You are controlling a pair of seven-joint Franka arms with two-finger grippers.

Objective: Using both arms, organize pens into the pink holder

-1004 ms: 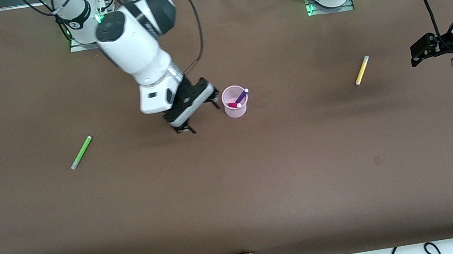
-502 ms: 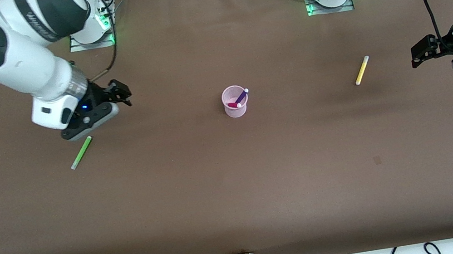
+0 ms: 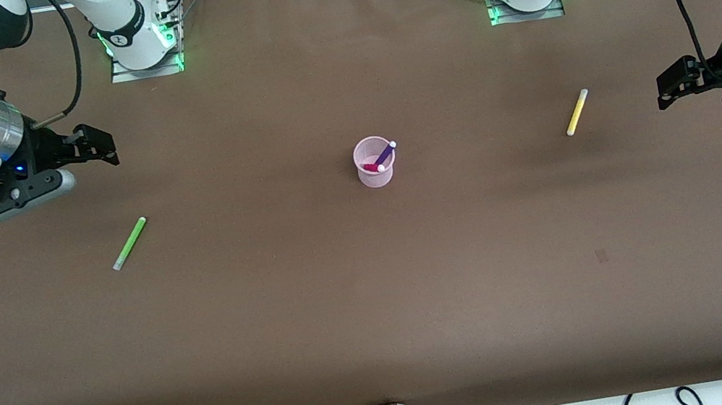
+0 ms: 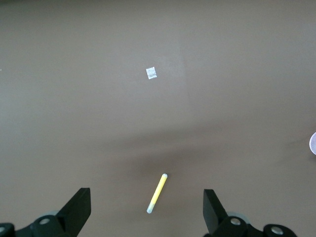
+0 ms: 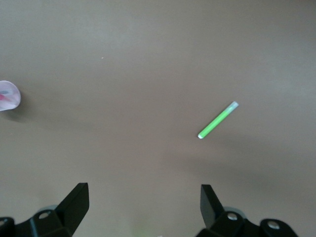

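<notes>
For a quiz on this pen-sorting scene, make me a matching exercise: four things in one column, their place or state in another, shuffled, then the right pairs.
Things:
1. green pen
2. yellow pen
3. purple pen
4. right hand

Places or states:
A. standing in the pink holder
B. open, empty, up in the air at its own end of the table
C. lying on the table toward the left arm's end
D. lying on the table toward the right arm's end

Pairs: 1-D, 2-C, 3-A, 4-B

A high front camera faces both bases; each wrist camera looks down, sharing the table (image 3: pixel 378 302).
</notes>
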